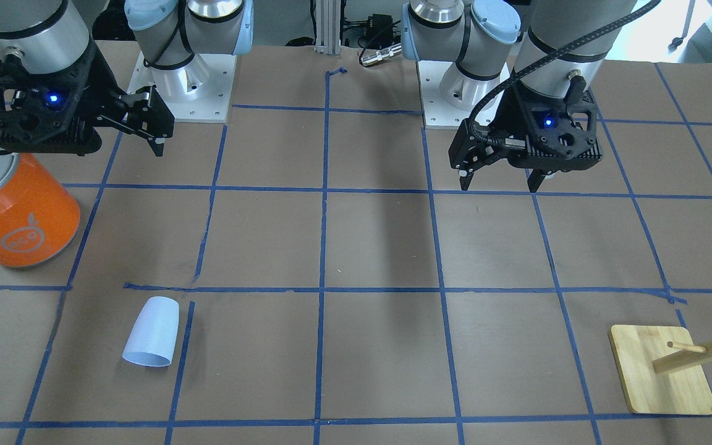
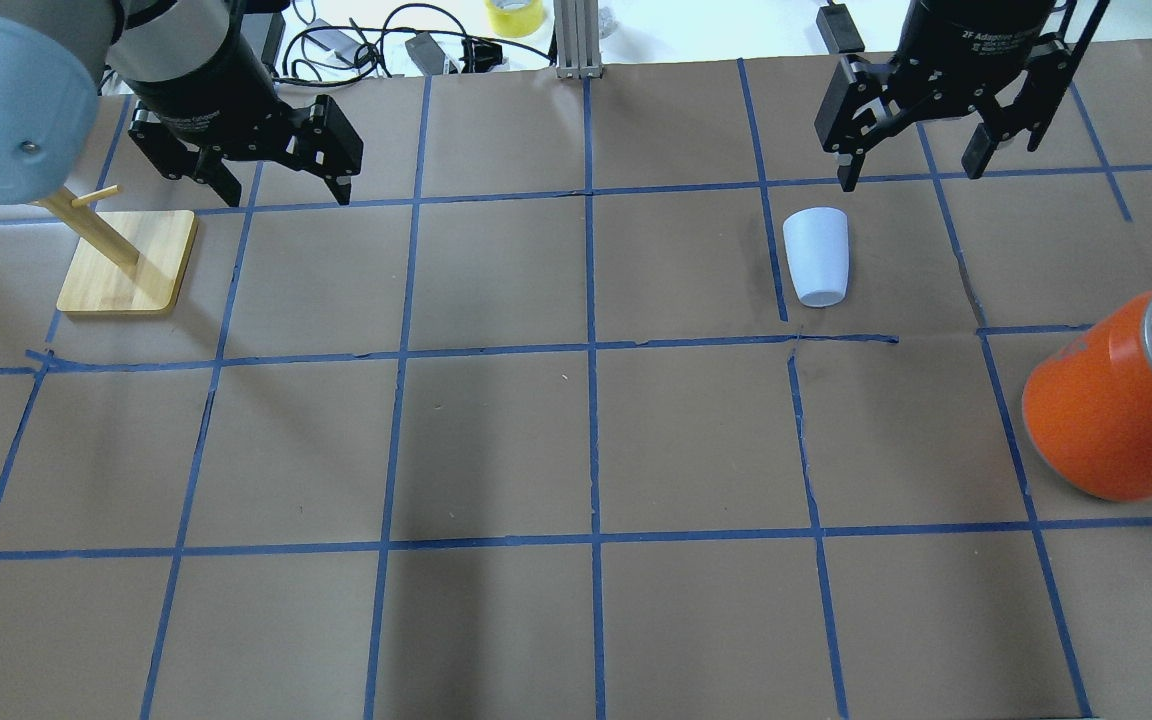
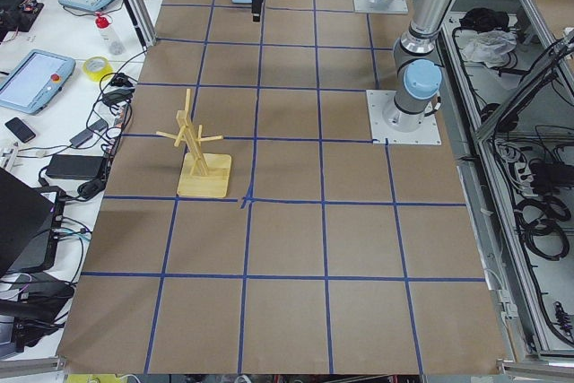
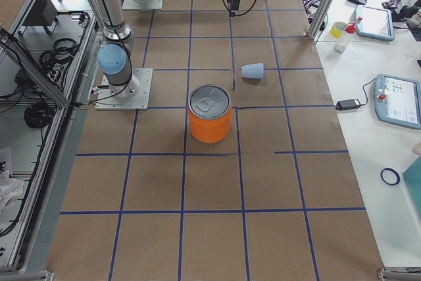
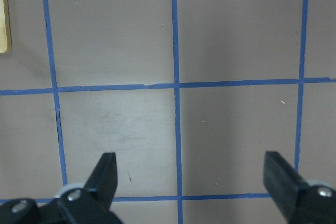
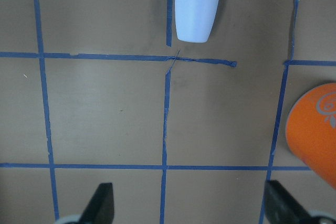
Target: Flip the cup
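The cup [image 2: 816, 257] is small and pale blue-white. It lies on its side on the brown table, its wide mouth pointing away from the robot. It also shows in the front view [image 1: 152, 332], the right side view [image 4: 253, 70] and at the top of the right wrist view [image 6: 197, 6]. My right gripper [image 2: 911, 175] is open and empty, and hovers above the table on the robot's side of the cup. My left gripper [image 2: 286, 195] is open and empty, far from the cup, near the wooden stand.
A large orange can [image 2: 1106, 410] with a silver top stands near the right gripper's side of the table. A wooden peg stand [image 2: 126, 262] on a square base is at the left. Blue tape lines grid the table.
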Action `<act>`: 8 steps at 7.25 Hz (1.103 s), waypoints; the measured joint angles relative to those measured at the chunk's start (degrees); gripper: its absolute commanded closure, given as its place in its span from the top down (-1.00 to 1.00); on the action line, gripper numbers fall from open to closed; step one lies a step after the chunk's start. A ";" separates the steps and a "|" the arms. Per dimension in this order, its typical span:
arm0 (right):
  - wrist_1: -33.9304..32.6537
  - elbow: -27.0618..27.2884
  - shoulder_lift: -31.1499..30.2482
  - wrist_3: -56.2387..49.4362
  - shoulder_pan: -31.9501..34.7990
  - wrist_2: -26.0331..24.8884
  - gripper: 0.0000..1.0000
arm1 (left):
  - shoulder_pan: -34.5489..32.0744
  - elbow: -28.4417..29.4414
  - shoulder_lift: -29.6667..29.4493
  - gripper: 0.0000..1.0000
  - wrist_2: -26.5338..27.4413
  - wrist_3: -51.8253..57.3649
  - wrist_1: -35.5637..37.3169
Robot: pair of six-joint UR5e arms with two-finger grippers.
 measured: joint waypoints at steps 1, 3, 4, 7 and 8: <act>-0.05 0.00 0.01 0.02 0.01 0.47 1.00 | 0.00 0.00 -0.01 1.00 0.00 0.00 0.00; -0.02 0.01 0.01 0.08 0.01 1.20 1.00 | -0.05 0.00 -0.03 1.00 0.00 0.00 0.00; 0.05 0.04 -0.01 0.11 0.01 0.94 1.00 | -0.06 0.00 -0.05 1.00 0.00 0.00 0.00; -1.06 0.12 0.09 0.85 -0.16 0.56 1.00 | -0.07 0.00 -0.03 1.00 0.00 0.00 0.00; -2.12 -0.09 0.20 0.93 -0.85 0.54 1.00 | -0.08 0.00 -0.04 1.00 0.00 0.00 0.00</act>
